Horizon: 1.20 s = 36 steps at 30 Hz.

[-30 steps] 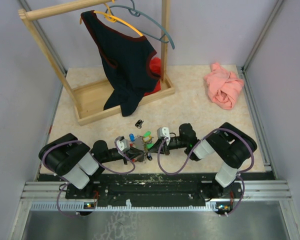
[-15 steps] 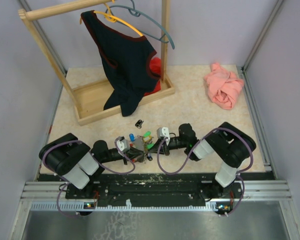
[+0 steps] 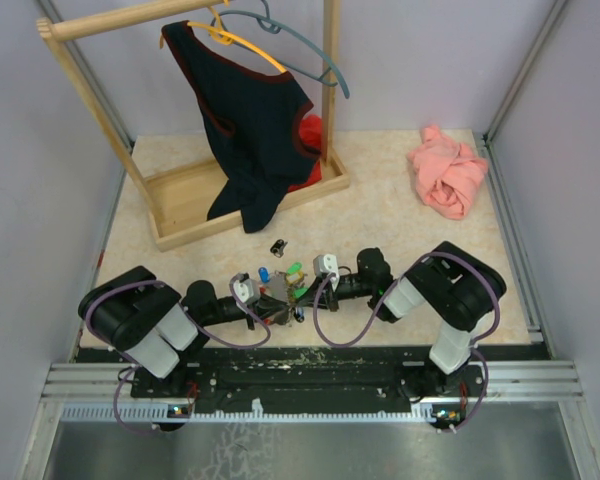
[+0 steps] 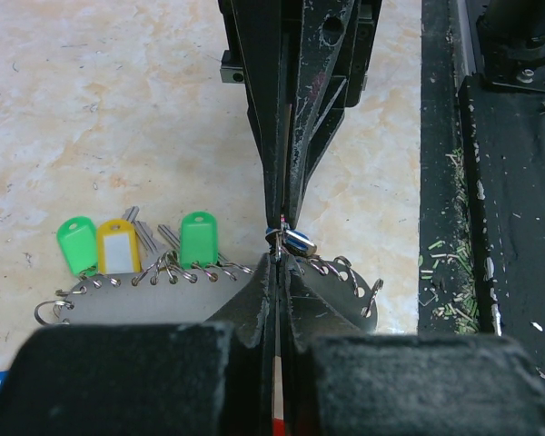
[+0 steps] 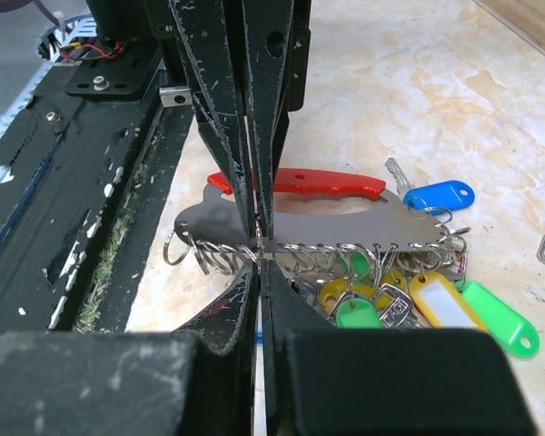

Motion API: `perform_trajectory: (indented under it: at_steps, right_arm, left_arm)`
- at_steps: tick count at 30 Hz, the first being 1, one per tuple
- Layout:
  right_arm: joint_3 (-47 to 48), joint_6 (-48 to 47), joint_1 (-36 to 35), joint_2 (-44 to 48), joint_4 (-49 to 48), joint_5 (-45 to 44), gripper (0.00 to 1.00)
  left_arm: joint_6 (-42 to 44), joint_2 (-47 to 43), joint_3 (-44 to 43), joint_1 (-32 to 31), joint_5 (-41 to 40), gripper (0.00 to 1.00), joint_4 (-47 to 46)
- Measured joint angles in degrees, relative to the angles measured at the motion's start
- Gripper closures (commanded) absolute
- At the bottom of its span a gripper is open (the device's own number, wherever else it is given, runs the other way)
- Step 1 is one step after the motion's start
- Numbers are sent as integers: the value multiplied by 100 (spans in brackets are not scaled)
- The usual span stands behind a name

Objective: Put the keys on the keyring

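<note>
The keyring is a grey metal plate (image 5: 345, 222) with a red handle (image 5: 300, 181) and a row of wire rings (image 5: 327, 257) along its edge. It lies near the table's front (image 3: 283, 291). Keys with green (image 4: 198, 238), yellow (image 4: 118, 247) and blue (image 5: 440, 193) heads hang from the rings. My left gripper (image 4: 280, 259) is shut on the plate's edge. My right gripper (image 5: 260, 254) meets it tip to tip, shut on a small blue-headed key (image 4: 297, 242) at a ring. In the top view both grippers (image 3: 280, 300) hide their grip.
A wooden clothes rack (image 3: 242, 195) with a dark garment (image 3: 255, 130) stands at the back left. A pink cloth (image 3: 447, 178) lies at the back right. A small black object (image 3: 278, 245) lies beyond the keyring. A black rail (image 4: 490, 182) runs along the table's near edge.
The right arm's elbow has shifted slightly left. Both grippers and the keyring stay where they were.
</note>
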State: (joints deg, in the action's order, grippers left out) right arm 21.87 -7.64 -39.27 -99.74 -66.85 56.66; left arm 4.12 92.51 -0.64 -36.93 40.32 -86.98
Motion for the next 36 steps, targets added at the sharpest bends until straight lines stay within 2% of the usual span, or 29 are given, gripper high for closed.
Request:
perform_trajectory:
  at_steps: [36]
  right_arm:
    - [-2, -229, 0, 79, 170, -76, 100]
  left_arm:
    - [2, 0, 0, -4, 0, 99, 0]
